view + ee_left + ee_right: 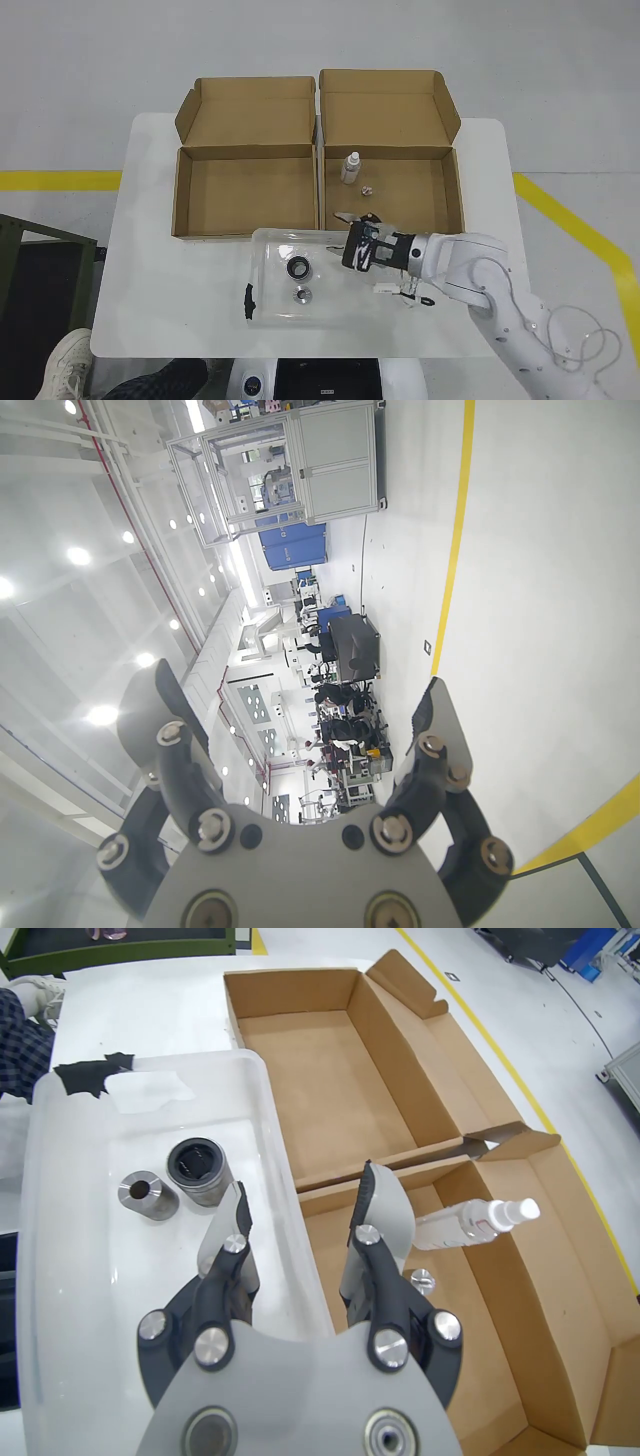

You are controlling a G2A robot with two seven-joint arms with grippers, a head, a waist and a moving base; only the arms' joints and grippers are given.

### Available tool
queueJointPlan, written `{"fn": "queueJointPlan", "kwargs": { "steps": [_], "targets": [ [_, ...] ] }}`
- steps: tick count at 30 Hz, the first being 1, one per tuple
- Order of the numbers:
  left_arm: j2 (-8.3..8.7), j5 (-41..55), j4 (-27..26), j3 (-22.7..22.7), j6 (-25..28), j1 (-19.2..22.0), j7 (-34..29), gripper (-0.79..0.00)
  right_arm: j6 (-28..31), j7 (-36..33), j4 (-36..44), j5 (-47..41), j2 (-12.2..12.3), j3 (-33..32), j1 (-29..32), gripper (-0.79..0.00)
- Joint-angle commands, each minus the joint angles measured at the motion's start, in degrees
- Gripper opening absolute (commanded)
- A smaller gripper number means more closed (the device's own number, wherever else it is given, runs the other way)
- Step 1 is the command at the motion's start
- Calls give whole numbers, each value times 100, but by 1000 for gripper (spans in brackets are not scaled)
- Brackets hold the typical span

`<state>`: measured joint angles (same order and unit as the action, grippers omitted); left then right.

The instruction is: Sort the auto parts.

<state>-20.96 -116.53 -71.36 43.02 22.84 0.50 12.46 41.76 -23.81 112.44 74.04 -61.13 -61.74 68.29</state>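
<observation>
A clear plastic bin (262, 300) at the table's front holds a black-cored linear bearing (197, 1170) and a steel cylinder with a bore (147, 1195). My right gripper (305, 1203) is open and empty. It hovers well above the bin's wall next to the right cardboard box (455, 200). That box holds a white spray bottle (470, 1223) and a small metal part (422, 1280). The left cardboard box (245, 195) has nothing in it. My left gripper (300, 680) is open, empty and pointed out at the room.
Both boxes stand side by side behind the bin, their lids folded back. A strip of black tape (87, 1075) sticks to the bin's left rim. A person's shoe (65, 360) shows off the table's front left.
</observation>
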Motion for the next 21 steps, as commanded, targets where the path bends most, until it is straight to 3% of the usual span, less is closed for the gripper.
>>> {"fn": "queueJointPlan", "kwargs": {
  "steps": [1,21],
  "targets": [
    [0,0,0,0,0,0,0,0,36,68,16,81,-10,125,21,-394],
    [0,0,0,0,0,0,0,0,51,444,-811,677,-215,1186,-388,-385]
  ]
}}
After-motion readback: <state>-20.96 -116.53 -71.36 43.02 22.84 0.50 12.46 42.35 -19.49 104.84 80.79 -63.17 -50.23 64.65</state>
